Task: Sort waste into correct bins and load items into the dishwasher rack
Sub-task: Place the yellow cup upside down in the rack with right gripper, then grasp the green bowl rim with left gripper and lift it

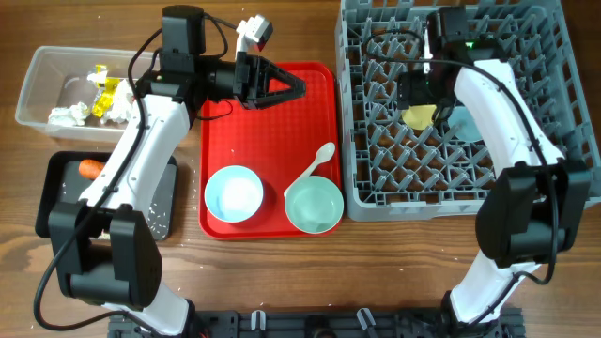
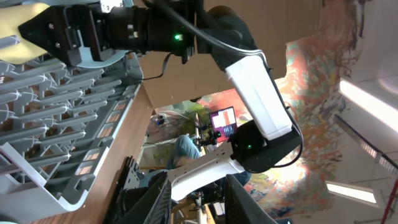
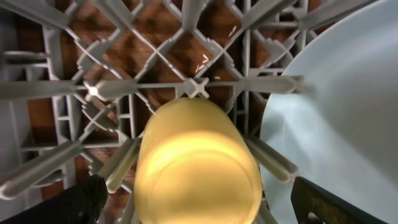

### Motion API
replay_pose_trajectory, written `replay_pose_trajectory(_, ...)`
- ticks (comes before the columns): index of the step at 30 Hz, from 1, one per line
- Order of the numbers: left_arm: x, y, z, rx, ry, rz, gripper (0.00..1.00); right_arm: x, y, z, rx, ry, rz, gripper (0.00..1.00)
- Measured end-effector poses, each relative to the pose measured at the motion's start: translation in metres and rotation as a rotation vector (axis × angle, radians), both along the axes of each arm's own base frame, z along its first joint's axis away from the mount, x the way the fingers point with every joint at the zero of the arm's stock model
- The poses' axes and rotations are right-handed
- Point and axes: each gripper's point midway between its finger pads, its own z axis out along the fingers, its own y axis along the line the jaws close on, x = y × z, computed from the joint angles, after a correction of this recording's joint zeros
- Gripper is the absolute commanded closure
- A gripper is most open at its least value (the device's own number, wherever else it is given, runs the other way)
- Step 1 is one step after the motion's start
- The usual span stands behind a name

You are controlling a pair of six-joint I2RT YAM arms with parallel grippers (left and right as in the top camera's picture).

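Note:
In the right wrist view the small yellow cup [image 3: 198,168] lies among the pegs of the grey dishwasher rack [image 3: 62,93], beside the pale-blue plate [image 3: 336,106]. My right gripper [image 3: 202,202] is open, its fingers wide on either side of the cup and clear of it. Overhead, that gripper [image 1: 427,99] hangs over the cup [image 1: 419,116] in the rack [image 1: 376,188]. My left gripper [image 1: 296,89] hovers above the red tray [image 1: 319,75], pointing right, narrowly open with nothing between its fingers [image 2: 155,202]. A pale-blue bowl [image 1: 234,193], a mint-green bowl [image 1: 315,205] and a white spoon [image 1: 317,160] rest on the tray.
The clear tub [image 1: 38,75] at the far left holds yellow wrappers [image 1: 105,89] and white tissue [image 1: 66,115]. Below it, the black tray [image 1: 56,174] holds an orange carrot [image 1: 90,168] and scattered rice. The right arm [image 2: 255,93] fills much of the left wrist view.

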Motion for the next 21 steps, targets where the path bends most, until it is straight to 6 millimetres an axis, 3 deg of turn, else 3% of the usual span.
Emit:
replay_pose_trajectory(7, 0.002, 0.000, -0.002, 0.008, 0.001, 0.011, 0.77, -0.002, 0.019, 0.045, 0.107, -0.001, 0.032, 0.02)
replay_pose_trajectory(10, 0.011, 0.005, -0.017, 0.080, 0.079, 0.091, 0.80, -0.015, 0.044, 0.084, 0.246, -0.040, 0.122, 0.00)
replay_pose_trajectory(12, 0.019, 0.013, -0.041, 0.203, 0.172, 0.195, 0.76, -0.024, 0.052, 0.107, 0.289, -0.077, 0.157, 0.00)
replay_pose_trajectory(14, 0.015, 0.035, -0.097, 0.496, 0.302, 0.343, 0.73, -0.037, 0.055, 0.126, 0.311, -0.099, 0.175, 0.00)
replay_pose_trajectory(17, 0.003, 0.067, -0.142, 0.783, 0.327, 0.415, 0.72, -0.051, 0.058, 0.141, 0.332, -0.108, 0.187, 0.00)
replay_pose_trajectory(21, -0.013, 0.094, -0.164, 1.005, 0.321, 0.433, 0.71, -0.067, 0.060, 0.137, 0.352, -0.044, 0.187, 0.00)
